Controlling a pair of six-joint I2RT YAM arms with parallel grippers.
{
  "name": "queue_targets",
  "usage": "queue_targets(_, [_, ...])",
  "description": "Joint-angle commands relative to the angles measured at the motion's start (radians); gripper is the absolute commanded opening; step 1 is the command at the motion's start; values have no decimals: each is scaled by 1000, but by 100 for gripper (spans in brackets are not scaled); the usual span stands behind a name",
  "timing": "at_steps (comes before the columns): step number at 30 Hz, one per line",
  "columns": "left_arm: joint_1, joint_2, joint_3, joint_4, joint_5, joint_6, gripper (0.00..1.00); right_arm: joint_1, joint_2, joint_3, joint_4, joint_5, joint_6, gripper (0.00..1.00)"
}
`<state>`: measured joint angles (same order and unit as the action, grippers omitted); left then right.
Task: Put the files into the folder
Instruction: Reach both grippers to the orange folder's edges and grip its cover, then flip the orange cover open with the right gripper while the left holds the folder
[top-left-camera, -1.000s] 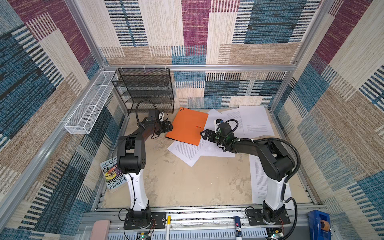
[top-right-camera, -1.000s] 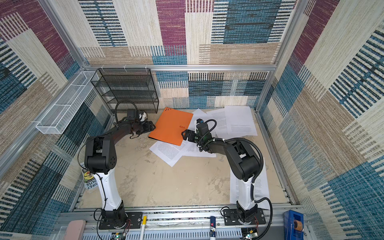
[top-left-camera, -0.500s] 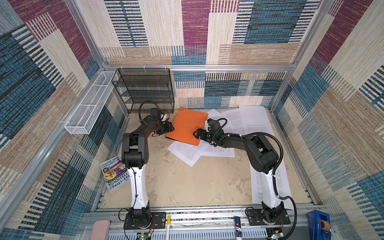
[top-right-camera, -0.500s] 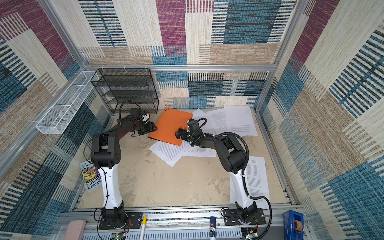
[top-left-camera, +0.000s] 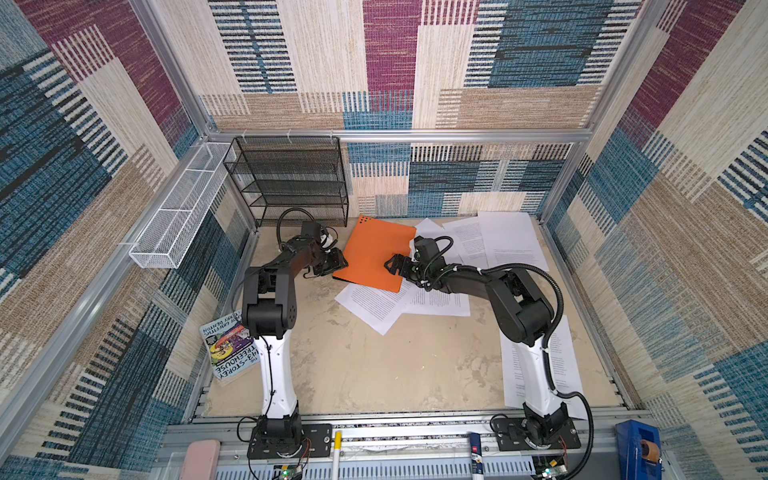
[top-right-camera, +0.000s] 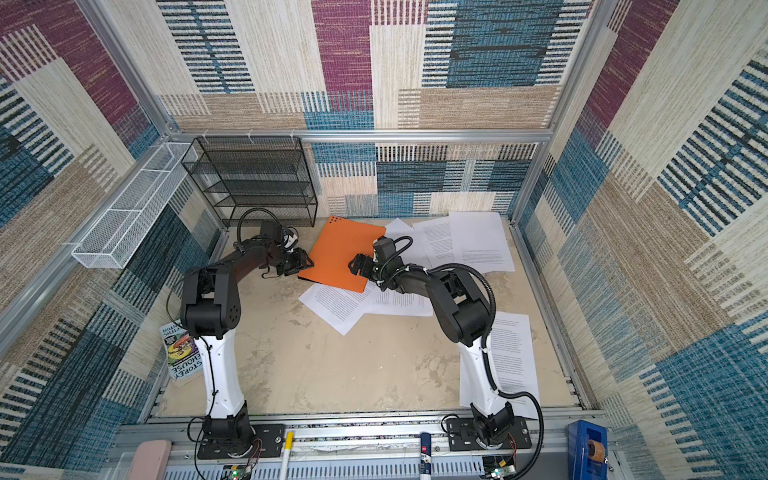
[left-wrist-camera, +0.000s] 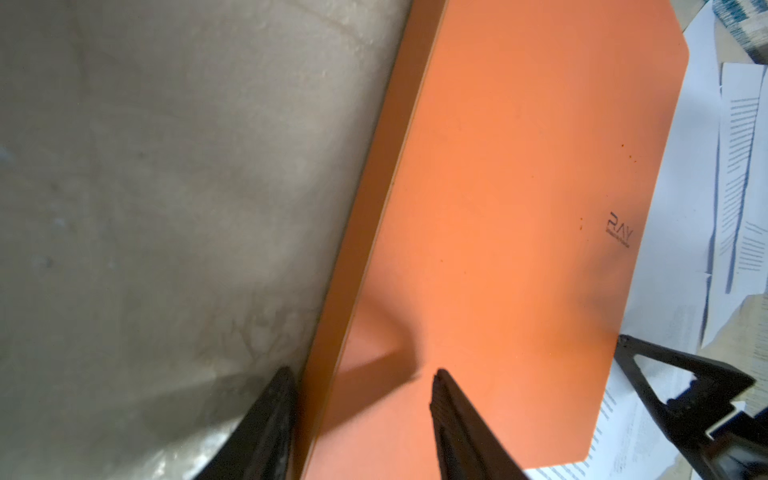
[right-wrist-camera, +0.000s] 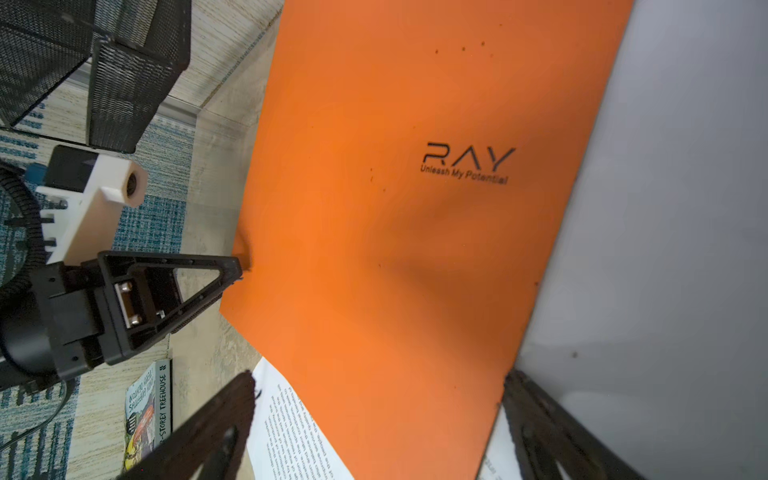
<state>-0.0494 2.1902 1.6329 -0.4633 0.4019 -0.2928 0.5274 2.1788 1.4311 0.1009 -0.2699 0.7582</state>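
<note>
Folder (top-left-camera: 370, 253), one, closed, orange side up at the table's back centre, is laid over some of the files (top-left-camera: 374, 305); at least six loose sheets are counted, none inside. Its left edge is straddled by the left gripper (left-wrist-camera: 363, 376), jaws half apart, nothing pinched, likely set to lift the cover. Right gripper (top-left-camera: 391, 266) is held wide open over the folder's right side, probably for steadying. One paperback (top-left-camera: 226, 349) is left aside.

folder (top-left-camera: 374, 253) orange w/ black corner dots + dark logo, files (top-left-camera: 376, 305) white with black text blocks, walls (top-left-camera: 390, 62) blue/maroon/beige striped patchwork, rack (top-left-camera: 291, 178) black mesh, basket (top-left-camera: 178, 212) white mesh.
</note>
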Motion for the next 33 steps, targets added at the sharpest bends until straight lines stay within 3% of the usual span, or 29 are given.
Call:
queue_targets(1, [-13, -44, -48, 6, 71, -50, 51, 4, -33, -13, 8, -48, -2, 93])
queue_targets(14, [-99, -331, -308, 58, 103, -130, 49, 5, -303, -234, -1, -55, -59, 90])
queue_targets(20, [-235, -492, -477, 86, 80, -163, 49, 4, -496, -457, 40, -71, -48, 91])
queue_targets(26, [-372, -666, -726, 195, -1, -287, 49, 0, -745, -728, 132, -108, -28, 96])
queue_targets(30, [-395, -747, -865, 241, -36, -333, 50, -3, -868, -861, 167, -83, -65, 100])
queue_targets(33, [-397, -762, -903, 239, -58, -330, 54, -16, -893, -931, 282, -159, -116, 100])
